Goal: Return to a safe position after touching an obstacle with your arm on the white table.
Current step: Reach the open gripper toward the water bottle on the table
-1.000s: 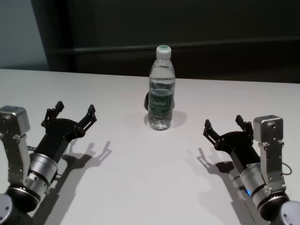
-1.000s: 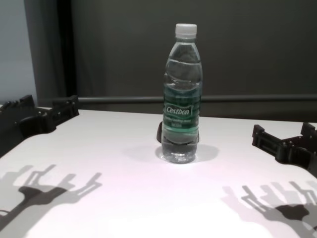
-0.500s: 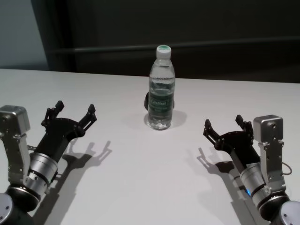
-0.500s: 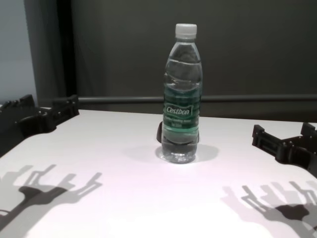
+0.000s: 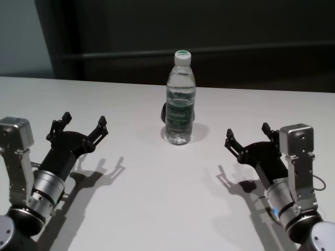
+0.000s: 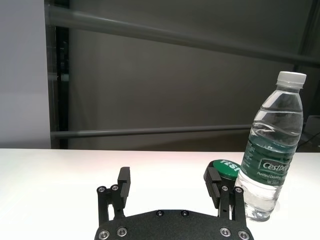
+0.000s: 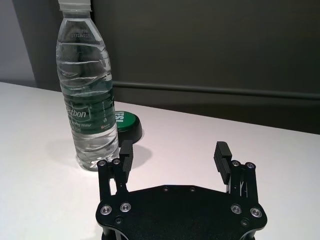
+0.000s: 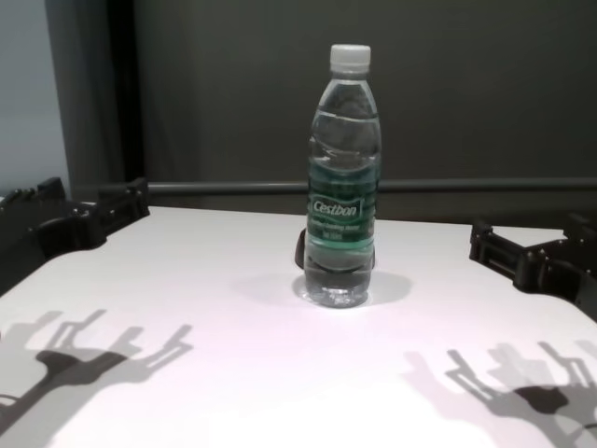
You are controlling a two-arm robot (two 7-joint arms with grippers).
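Observation:
The obstacle, a tall clear water bottle (image 5: pixel 180 102) with a white cap and a green Cestbon label, stands upright at the middle of the white table (image 5: pixel 157 198). The same bottle shows in the chest view (image 8: pixel 343 187) and in both wrist views (image 6: pixel 270 160) (image 7: pixel 87 95). My left gripper (image 5: pixel 84 121) (image 6: pixel 167 175) hovers open over the table's left side, well clear of the bottle. On the right side my right gripper (image 5: pixel 247 132) (image 7: pixel 174 148) is open too, with nothing between its fingers, and a gap separates it from the bottle.
A small round green-topped puck (image 7: pixel 125 122) (image 6: pixel 225 169) on a dark base lies just behind the bottle. Beyond the table's far edge runs a dark grey wall with a horizontal rail (image 5: pixel 251 49). Both grippers (image 8: pixel 89 201) (image 8: pixel 527 238) cast shadows on the tabletop.
My right gripper has risen slightly and shifted a little inward toward the bottle. The left arm and the bottle have not moved.

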